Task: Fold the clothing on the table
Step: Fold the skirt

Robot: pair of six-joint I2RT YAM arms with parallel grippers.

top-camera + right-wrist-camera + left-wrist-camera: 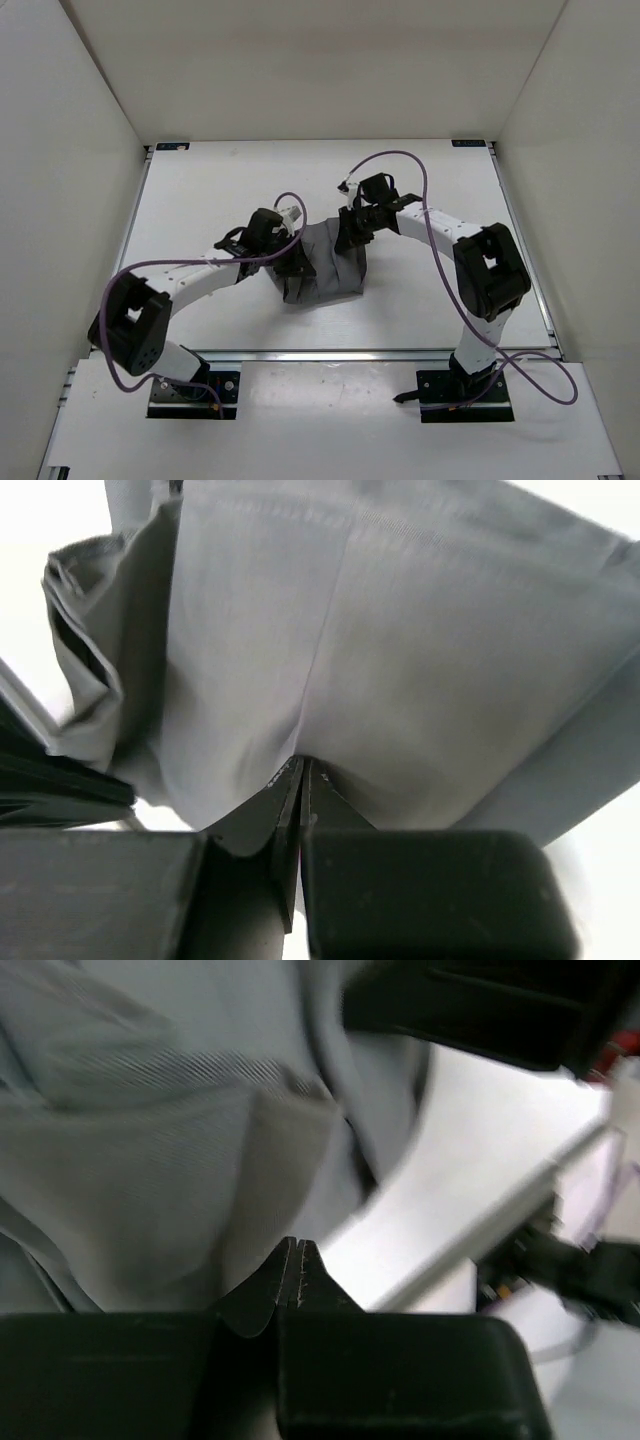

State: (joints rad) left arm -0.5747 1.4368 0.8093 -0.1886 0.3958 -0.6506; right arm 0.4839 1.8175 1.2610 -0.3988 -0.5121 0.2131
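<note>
Top external view puts the clothing (330, 270) near the middle of the surface (200, 190), a little toward the near edge. It sits as a compact grey bundle, not spread flat. The left arm (200, 275) reaches to its left side and the right arm (440, 225) to its far right corner, so both sets of jaws meet the cloth.

From the right wrist we see the right jaws pressed together with the grey fabric (400, 660) puckering into their tips, so they are pinching it. From the left wrist, which is blurred, the left jaws are also pressed together and a fold of fabric (130, 1190) runs down to their tips. We judge that they are pinching it too, though less surely.

We take the step in hand to be the two-point grasp that comes ahead of a fold. Both holds look made, but the cloth is not yet laid over itself neatly.

The next move calls for both sets of jaws to open and let go of the cloth. Uneven release could drag the bundle sideways.
</note>
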